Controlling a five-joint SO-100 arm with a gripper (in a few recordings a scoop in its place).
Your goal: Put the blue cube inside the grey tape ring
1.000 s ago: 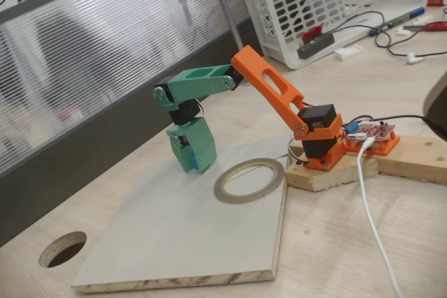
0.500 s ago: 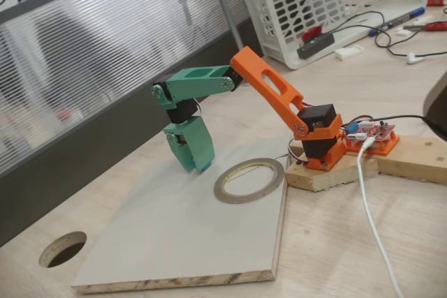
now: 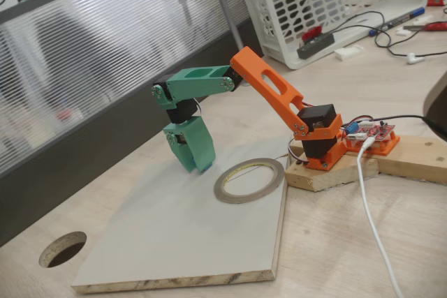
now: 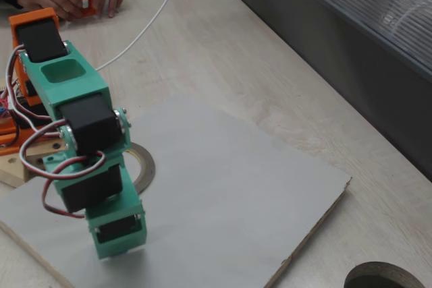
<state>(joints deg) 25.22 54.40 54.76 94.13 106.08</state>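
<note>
The gripper (image 3: 198,165) is down on the board (image 3: 174,242); its grip cannot be told. It should be lifted clear before the ring (image 3: 249,179) is approached.

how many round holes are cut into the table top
1. The round hole sits at the table's lower-left corner in a fixed view, just off the grey board's corner; the same hole shows at the bottom right of the other. Others may lie out of frame.
</note>
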